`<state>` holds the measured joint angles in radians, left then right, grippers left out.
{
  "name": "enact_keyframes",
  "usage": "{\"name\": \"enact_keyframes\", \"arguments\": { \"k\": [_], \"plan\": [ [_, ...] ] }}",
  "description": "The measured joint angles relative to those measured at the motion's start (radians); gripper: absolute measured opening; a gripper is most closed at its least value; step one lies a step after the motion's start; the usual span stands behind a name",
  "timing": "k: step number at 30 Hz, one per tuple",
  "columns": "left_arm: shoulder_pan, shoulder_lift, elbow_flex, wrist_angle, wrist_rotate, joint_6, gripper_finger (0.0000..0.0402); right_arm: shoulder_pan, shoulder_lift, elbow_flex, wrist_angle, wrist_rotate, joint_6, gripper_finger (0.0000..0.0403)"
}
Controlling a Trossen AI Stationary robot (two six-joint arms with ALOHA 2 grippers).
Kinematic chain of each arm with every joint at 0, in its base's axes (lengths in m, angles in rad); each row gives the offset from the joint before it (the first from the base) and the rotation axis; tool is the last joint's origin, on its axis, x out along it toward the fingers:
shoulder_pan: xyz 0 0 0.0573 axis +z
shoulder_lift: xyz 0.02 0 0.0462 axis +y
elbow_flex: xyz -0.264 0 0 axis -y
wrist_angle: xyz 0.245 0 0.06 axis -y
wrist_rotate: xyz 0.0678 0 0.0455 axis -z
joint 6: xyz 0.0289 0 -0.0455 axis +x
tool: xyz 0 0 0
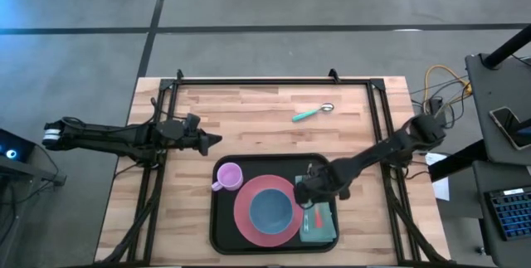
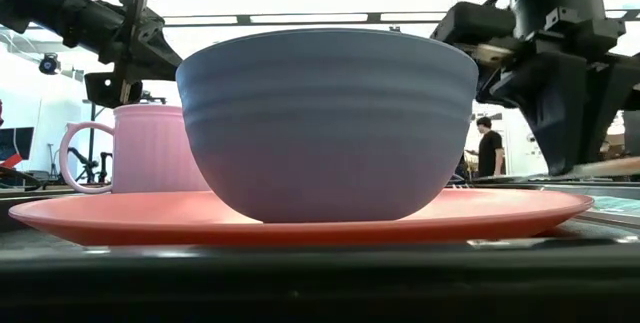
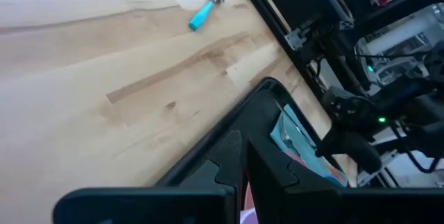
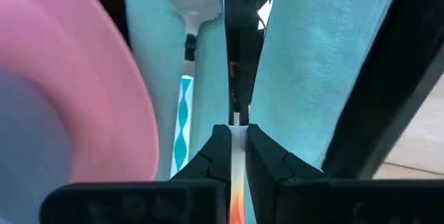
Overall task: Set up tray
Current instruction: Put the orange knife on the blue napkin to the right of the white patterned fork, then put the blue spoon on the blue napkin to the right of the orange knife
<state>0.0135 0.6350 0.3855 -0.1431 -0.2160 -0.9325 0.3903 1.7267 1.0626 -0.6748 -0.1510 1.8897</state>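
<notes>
My right arm reaches in from the table's right edge, right claw (image 1: pixel 309 192) low over the napkin (image 1: pixel 319 222), pinched on a thin utensil handle (image 4: pixel 238 182). Left claw (image 1: pixel 211 140) closed, empty, hanging above bare table (image 1: pixel 265 110) behind the tray (image 1: pixel 222 239). Tray at the near edge. Count: one plate (image 1: pixel 245 218), one bowl (image 1: pixel 270 210), one mug (image 1: pixel 227 175); one loose spoon (image 1: pixel 312 112) far side.

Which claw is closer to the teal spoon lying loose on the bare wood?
Right. The left claw hovers over the wood just beyond the tray's far-left corner, level with the spoon. The right claw is down over the tray's napkin, closer.
</notes>
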Motion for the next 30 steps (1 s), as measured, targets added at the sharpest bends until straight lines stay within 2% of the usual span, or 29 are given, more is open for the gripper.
{"name": "enact_keyframes", "arguments": {
  "k": [14,30],
  "plan": [
    [0.000,0.000,0.000,0.000,0.026,-0.003,0.0003,0.017,0.072,-0.001,0.097,-0.005,0.098,0.0020],
    [0.000,0.000,0.000,-0.003,0.032,0.001,0.0003,0.038,0.034,0.000,0.116,-0.006,0.040,0.0143]
  ]
}}
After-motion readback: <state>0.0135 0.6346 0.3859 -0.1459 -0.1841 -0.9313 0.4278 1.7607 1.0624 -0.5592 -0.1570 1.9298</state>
